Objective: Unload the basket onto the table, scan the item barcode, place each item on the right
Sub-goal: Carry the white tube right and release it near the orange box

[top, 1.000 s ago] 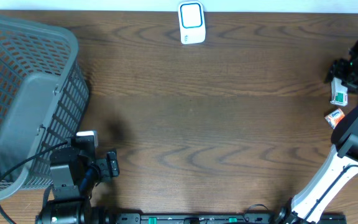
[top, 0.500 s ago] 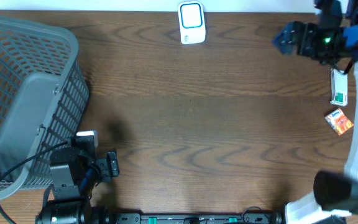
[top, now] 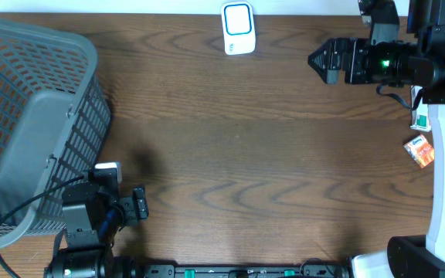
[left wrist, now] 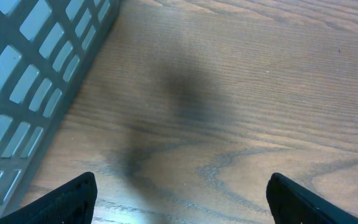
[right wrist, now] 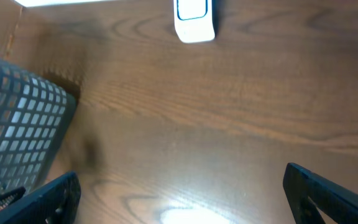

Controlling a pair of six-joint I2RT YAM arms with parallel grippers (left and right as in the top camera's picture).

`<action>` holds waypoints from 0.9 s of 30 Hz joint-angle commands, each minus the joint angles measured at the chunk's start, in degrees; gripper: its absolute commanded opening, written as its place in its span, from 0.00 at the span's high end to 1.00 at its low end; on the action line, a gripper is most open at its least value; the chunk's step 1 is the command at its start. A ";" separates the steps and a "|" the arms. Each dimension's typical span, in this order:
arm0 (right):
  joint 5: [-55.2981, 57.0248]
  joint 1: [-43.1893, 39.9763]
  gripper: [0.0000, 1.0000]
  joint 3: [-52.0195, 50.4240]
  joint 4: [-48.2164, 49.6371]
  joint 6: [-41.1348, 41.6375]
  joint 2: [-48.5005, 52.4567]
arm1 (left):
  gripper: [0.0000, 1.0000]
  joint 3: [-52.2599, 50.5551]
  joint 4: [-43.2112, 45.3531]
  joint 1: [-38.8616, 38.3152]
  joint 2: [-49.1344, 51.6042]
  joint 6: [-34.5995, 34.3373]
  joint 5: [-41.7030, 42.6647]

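Swinging up and leftward within the last second, the right gripper point(top: 321, 62) has left the right edge and now hangs in the upper right of the overhead frame, fingertips pointing left. Nearest, at lower left, the left gripper point(top: 140, 203) rests beside the basket point(top: 91, 116), jaws wide and empty. At the right edge lie 2 candidate items, apart: an orange packet point(top: 420, 150) and, above it, a green-and-white box point(top: 421, 117), long axis running up-down. Both sit behind and below the right jaws, which stand fully apart holding nothing; this arm is far nearer. Farthest, at top centre, stands the scanner point(top: 238, 28).
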 commanded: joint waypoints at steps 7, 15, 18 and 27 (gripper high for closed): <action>5.64 1.25 0.01 0.26 9.20 -0.24 -12.46 | 0.12 0.13 -0.02 -0.13 -0.17 0.79 0.52; 21.14 -0.85 0.01 -5.86 14.60 -0.42 -26.80 | 0.12 0.13 -0.02 -0.13 -0.17 0.81 0.52; 21.29 -1.95 0.01 -14.38 22.71 -0.39 -33.05 | 0.12 0.13 -0.02 -0.13 -0.17 0.81 0.52; 20.83 -4.87 0.01 -45.42 46.45 0.37 -52.46 | 0.12 0.13 -0.02 -0.13 -0.17 0.81 0.52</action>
